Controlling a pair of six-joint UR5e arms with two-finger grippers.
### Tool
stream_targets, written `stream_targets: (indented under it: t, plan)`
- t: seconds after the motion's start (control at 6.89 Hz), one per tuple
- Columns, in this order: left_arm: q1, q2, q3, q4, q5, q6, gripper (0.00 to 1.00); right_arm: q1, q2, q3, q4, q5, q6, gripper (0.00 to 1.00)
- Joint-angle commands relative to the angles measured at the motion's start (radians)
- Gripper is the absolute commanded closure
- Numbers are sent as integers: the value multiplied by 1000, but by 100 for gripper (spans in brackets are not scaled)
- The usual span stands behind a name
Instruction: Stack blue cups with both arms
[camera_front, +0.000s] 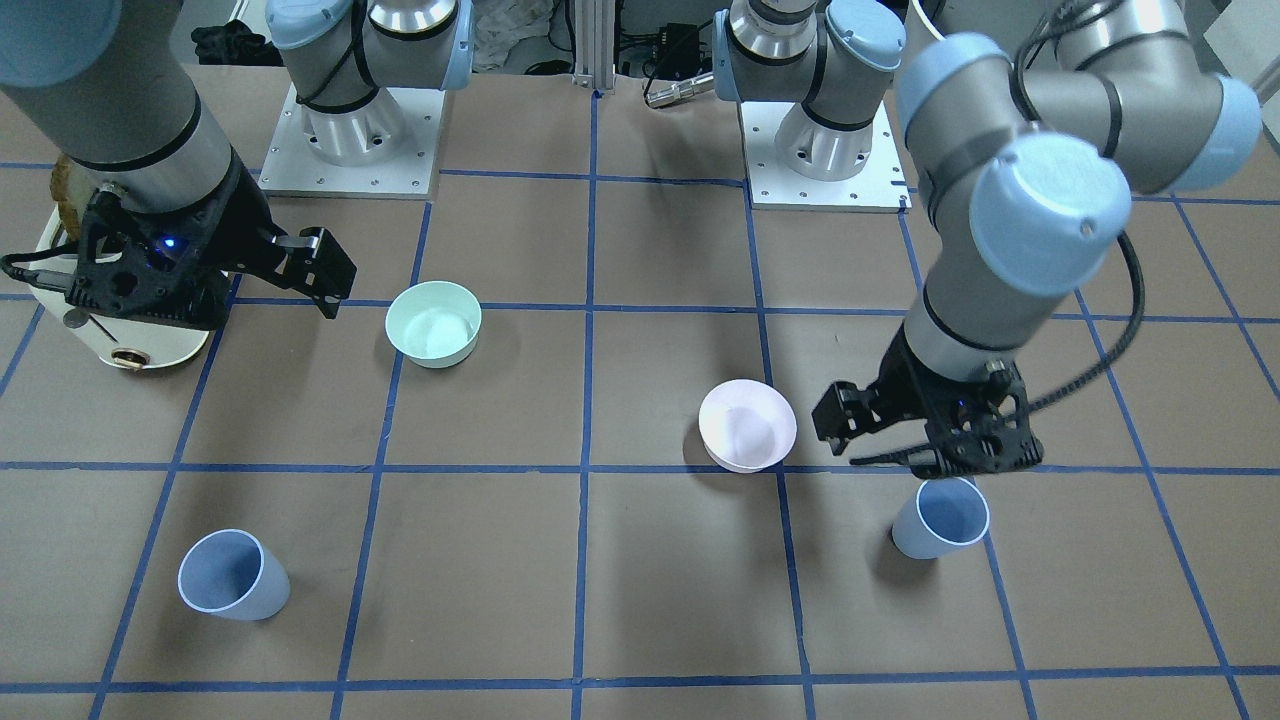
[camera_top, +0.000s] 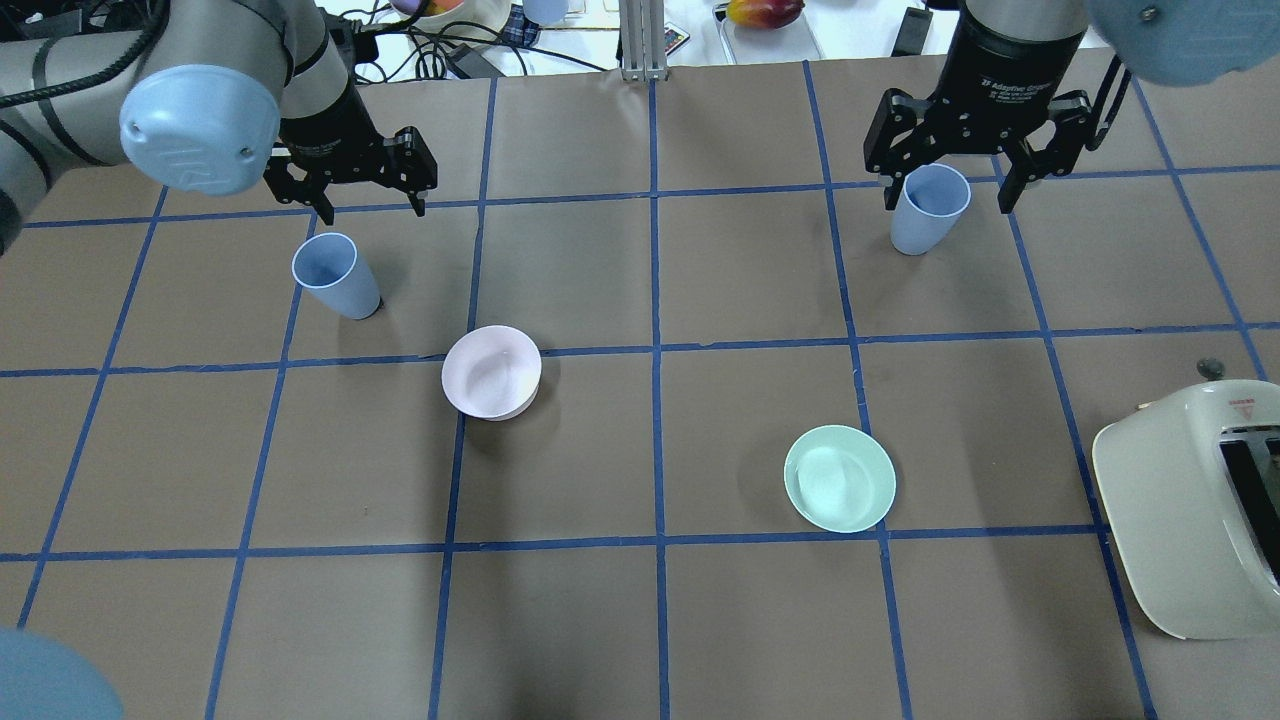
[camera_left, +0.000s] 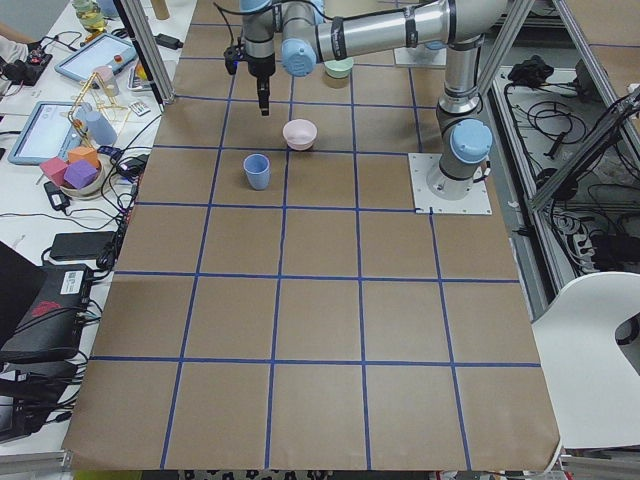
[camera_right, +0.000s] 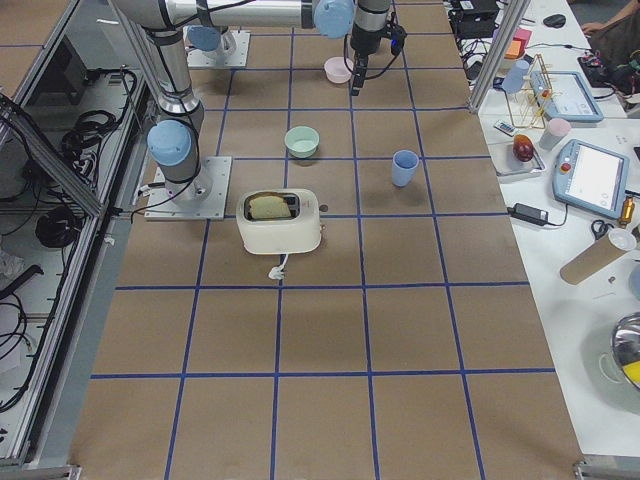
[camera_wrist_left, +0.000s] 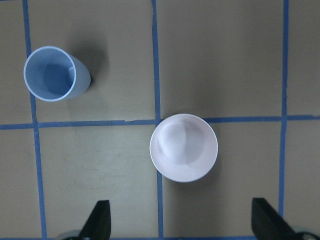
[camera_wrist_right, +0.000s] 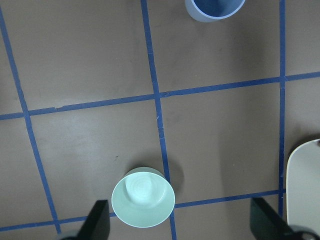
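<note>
Stacking looks unstarted: left blue cup (camera_top: 335, 275) at ten o'clock on the table (camera_top: 700, 450), right blue cup (camera_top: 930, 208) at two; left gripper (camera_top: 372, 208) and right gripper (camera_top: 946, 203) gape wide, empty.

**Both grippers open high above the table**

You see the left gripper (camera_top: 372, 205), jaws spread, high up, short of the left blue cup (camera_top: 335, 275) and clear of it. The right gripper (camera_top: 947, 200), also spread, hangs high up, short of the right blue cup (camera_top: 925, 215). Nearer you, well apart, sit a pink bowl (camera_top: 492, 372), a green bowl (camera_top: 840, 478) and a toaster (camera_top: 1190, 510).
</note>
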Motion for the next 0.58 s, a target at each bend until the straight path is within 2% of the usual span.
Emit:
stream_targets:
  t: [0.0, 0.15, 0.44]
  plan:
    - [59, -122, -10, 114, 43, 4, 0, -15, 6, 0, -6, 1, -12, 0]
    - [59, -142, -19, 136, 51, 2, 8, -41, 18, 0, -15, 4, -16, 0]
    - [62, -169, -33, 138, 51, -1, 71, -93, 93, -9, -141, -5, -86, 0]
